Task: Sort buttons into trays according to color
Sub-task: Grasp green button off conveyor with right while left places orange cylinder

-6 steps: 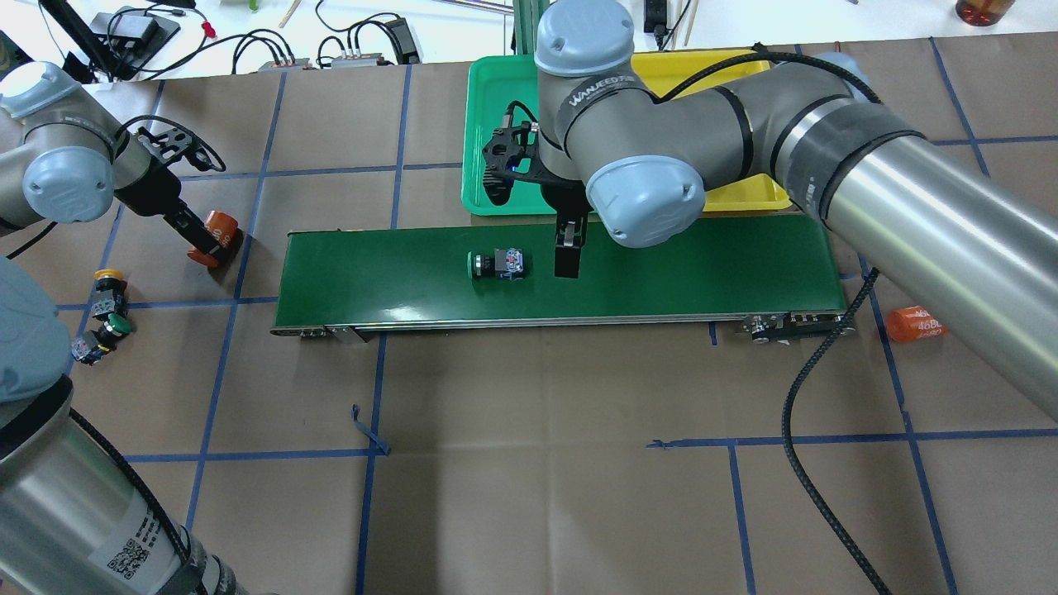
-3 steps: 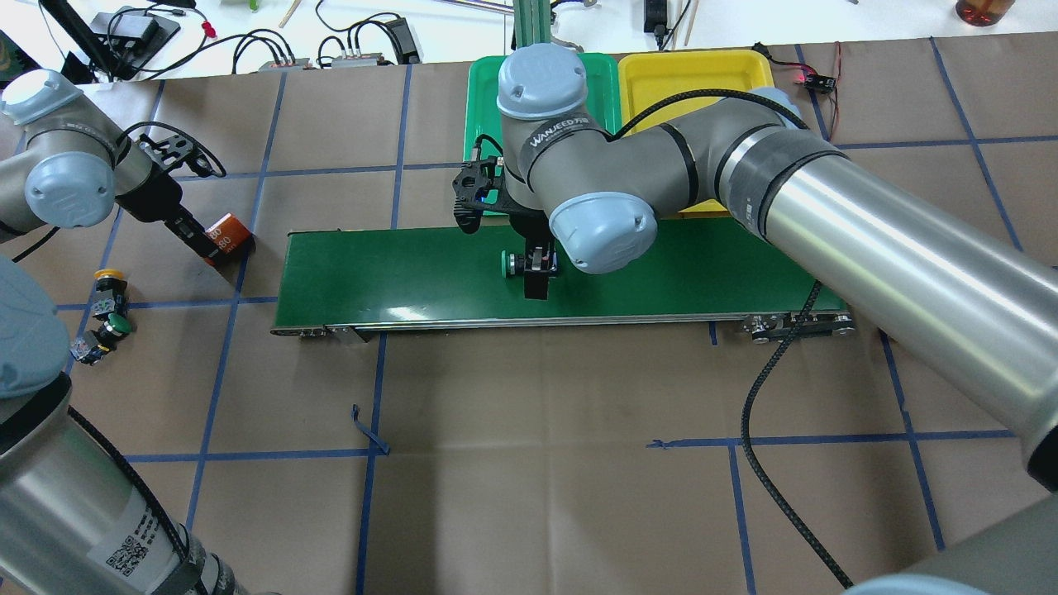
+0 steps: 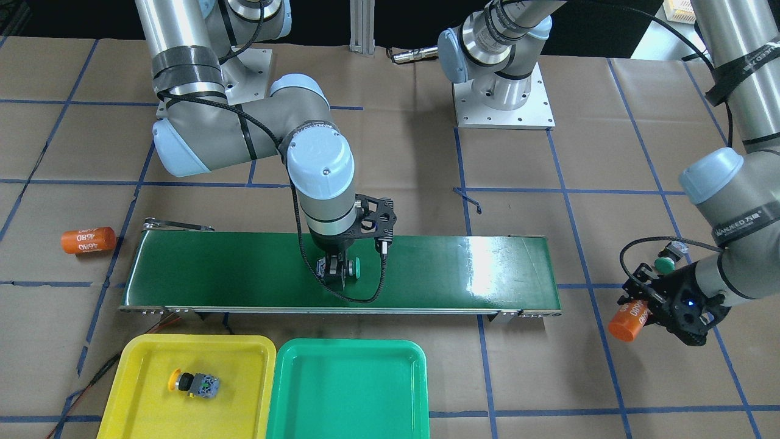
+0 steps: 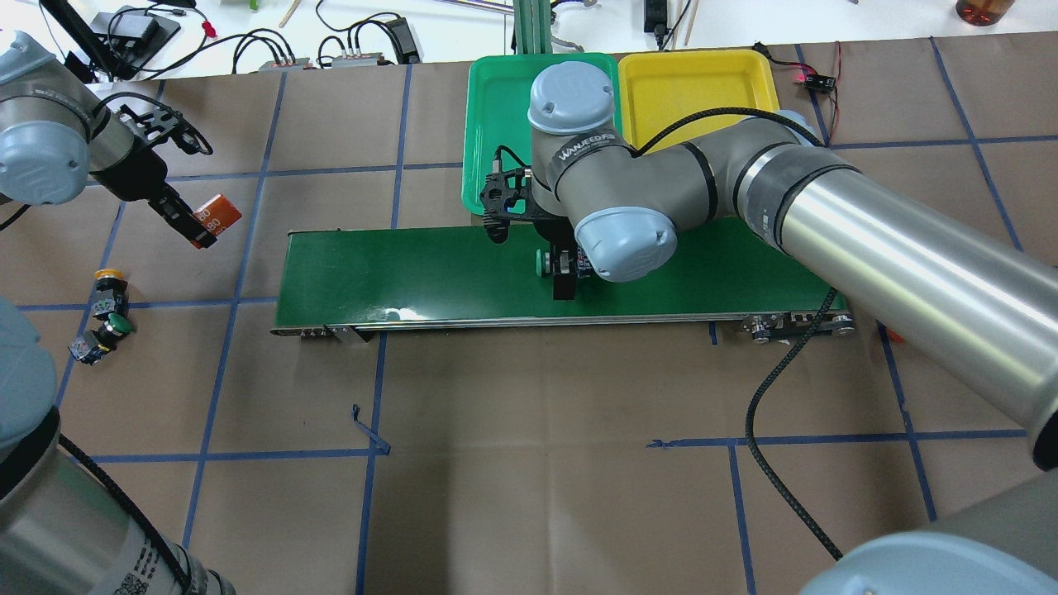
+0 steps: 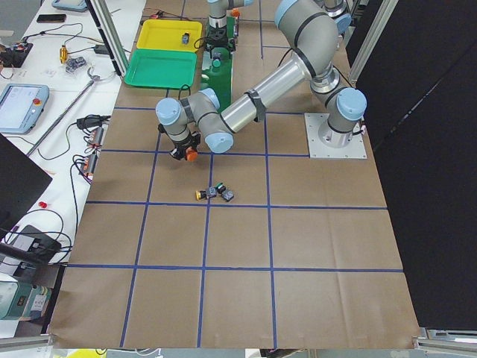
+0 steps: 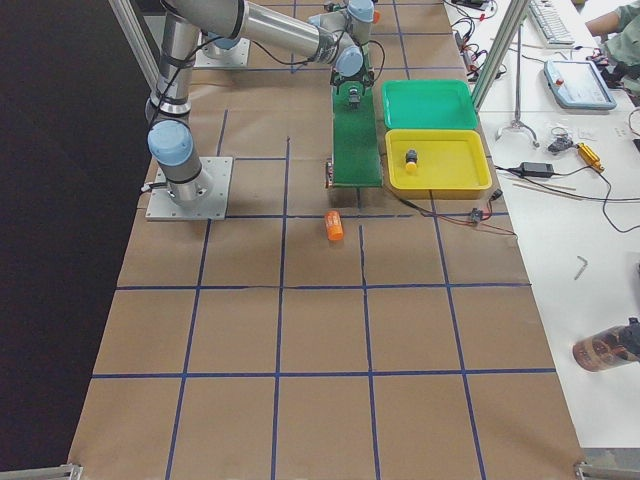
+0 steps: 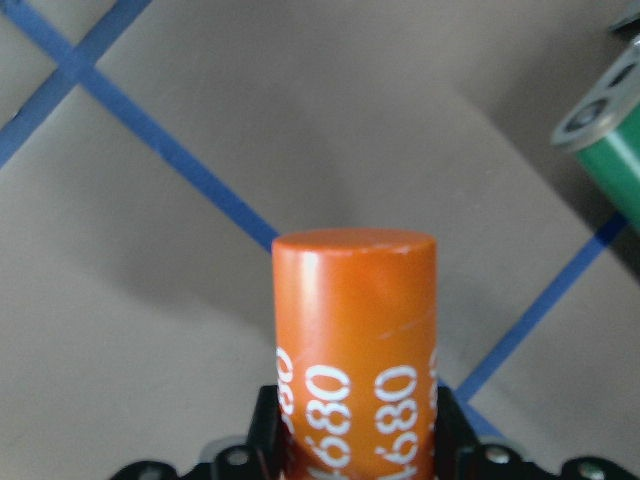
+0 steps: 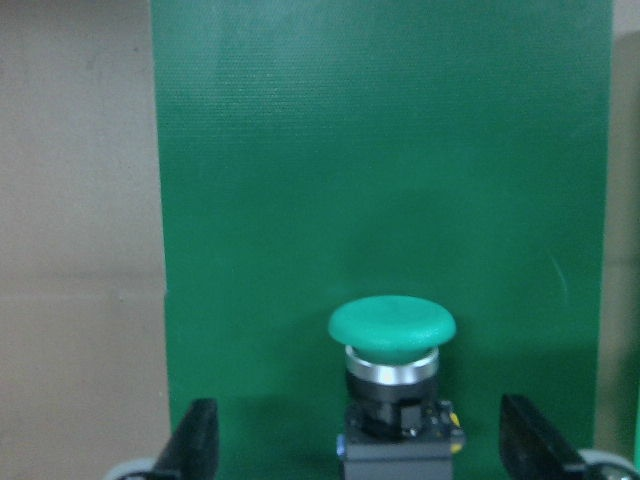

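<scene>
A green-capped button [image 4: 542, 263] lies on its side on the dark-green conveyor belt [image 4: 397, 273]. My right gripper [image 4: 564, 274] is down over it and open; in the right wrist view the fingers [image 8: 197, 440] stand wide apart on either side of the button [image 8: 392, 340] without touching it. One yellow button [image 3: 192, 383] rests in the yellow tray [image 3: 146, 421]. The green tray [image 3: 347, 390] holds nothing. A yellow button [image 4: 107, 285] and a green button [image 4: 111, 329] lie together on the paper at the left. My left gripper [image 4: 197, 230] is shut on an orange "4680" cylinder [image 7: 355, 340], held off the table.
A second orange cylinder [image 3: 88, 239] lies on the paper past the belt's end on my right side. A black cable [image 4: 785, 372] hangs from the right arm across the belt's end. Cables and electronics [image 4: 347, 49] line the far table edge behind both trays.
The green button rode rightward along the belt, and my right gripper swung over and came down around it. My left gripper lifted the orange cylinder off the table.
</scene>
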Tool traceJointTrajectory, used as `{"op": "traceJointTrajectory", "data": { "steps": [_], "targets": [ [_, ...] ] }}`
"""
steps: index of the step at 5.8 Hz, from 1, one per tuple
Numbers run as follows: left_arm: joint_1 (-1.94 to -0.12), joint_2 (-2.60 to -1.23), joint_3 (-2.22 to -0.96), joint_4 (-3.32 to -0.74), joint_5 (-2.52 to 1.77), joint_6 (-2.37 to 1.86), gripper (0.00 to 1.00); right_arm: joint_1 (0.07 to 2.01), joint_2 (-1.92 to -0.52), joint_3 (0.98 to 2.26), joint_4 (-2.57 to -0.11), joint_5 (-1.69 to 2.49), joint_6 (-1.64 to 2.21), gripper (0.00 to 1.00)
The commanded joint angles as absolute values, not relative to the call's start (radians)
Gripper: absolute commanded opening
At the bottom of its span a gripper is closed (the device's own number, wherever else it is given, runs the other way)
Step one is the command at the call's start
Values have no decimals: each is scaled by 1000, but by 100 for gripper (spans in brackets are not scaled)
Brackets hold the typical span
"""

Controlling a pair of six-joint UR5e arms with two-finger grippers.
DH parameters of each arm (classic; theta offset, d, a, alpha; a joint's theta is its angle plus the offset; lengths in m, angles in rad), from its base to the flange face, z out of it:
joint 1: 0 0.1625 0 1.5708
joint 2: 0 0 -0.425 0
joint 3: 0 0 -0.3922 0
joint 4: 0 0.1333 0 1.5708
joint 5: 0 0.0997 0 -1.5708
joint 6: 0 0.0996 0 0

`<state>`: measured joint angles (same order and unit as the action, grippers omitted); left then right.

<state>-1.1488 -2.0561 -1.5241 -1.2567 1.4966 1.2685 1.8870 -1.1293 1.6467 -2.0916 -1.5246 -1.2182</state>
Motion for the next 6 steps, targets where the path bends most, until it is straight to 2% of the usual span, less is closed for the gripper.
{"op": "traceJointTrajectory", "data": {
  "steps": [1,2,4,5,6],
  "targets": [
    [-1254,-1955,-1555,-1331,1497,1402,0,1807,-1132,1678,-2102,-1523,-1249,100],
    [-1312,-1938,-1599,-1331,1499,1478,0,1780,-1134,1701,-2102,-1525,-1252,78],
    [-1417,-1919,-1708,-1216,1500,1606,1,1746,-1163,1704,-2094,-1600,-1339,22],
    [-1443,-1911,-1770,-1175,1499,1626,6,1730,-1175,1703,-2088,-1601,-1350,8],
    [-1462,-1861,-1831,-1172,1500,1629,9,1698,-1192,1701,-2094,-1636,-1417,7]
  ]
}}
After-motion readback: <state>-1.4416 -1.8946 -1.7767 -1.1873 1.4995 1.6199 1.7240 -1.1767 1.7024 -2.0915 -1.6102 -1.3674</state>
